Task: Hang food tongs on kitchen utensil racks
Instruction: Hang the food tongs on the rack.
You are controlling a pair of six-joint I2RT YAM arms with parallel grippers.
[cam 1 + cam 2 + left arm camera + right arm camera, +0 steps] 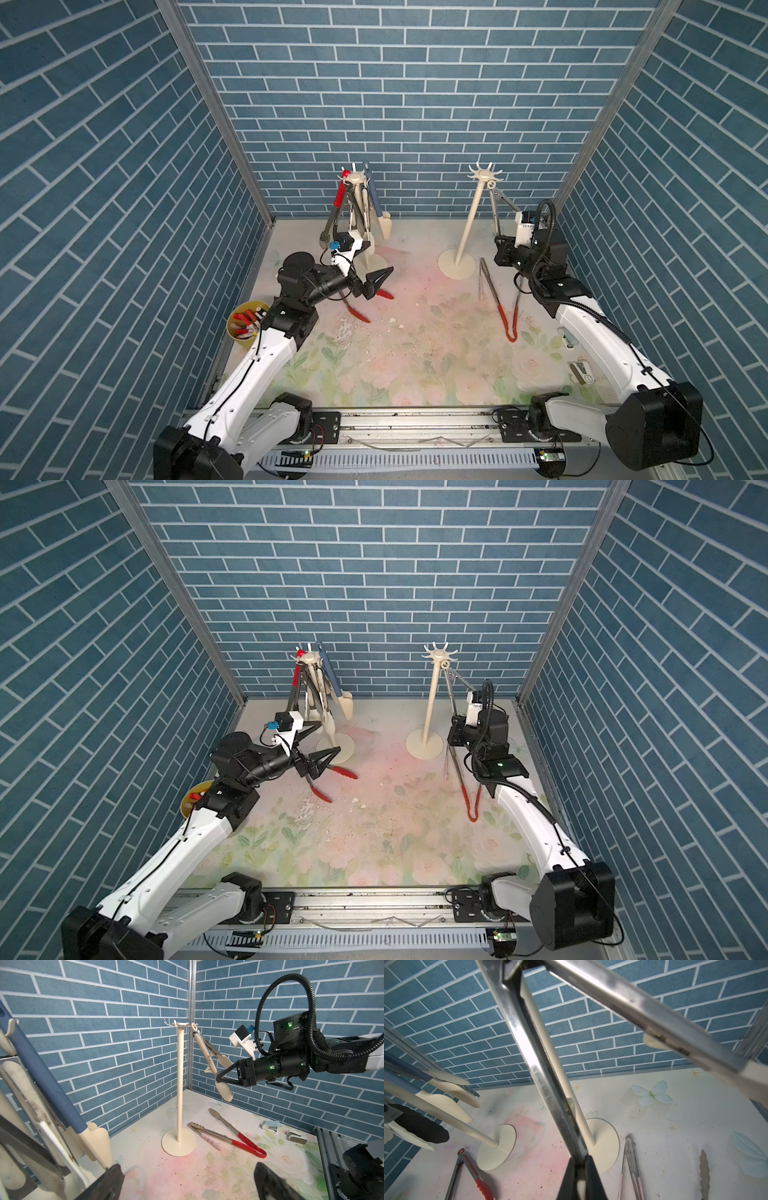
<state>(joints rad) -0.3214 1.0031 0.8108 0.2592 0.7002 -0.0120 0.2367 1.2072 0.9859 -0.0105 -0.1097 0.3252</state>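
Two cream utensil racks stand at the back. The left rack (356,179) carries several hanging food tongs with red, blue and cream parts. From a hook of the right rack (473,216) hang metal tongs with cream tips (204,1049), and my right gripper (218,1079) is shut on one arm of them, low down. My left gripper (380,284) is open with nothing between its fingers, high above the table, where red-tipped tongs (360,312) lie. Red-handled tongs (509,316) and pink-handled tongs (207,1136) lie by the right rack's base.
A yellow cup (247,326) full of small items sits at the left table edge beside my left arm. Two small staplers (569,337) (579,370) lie near the right edge. Blue brick walls close the table on three sides.
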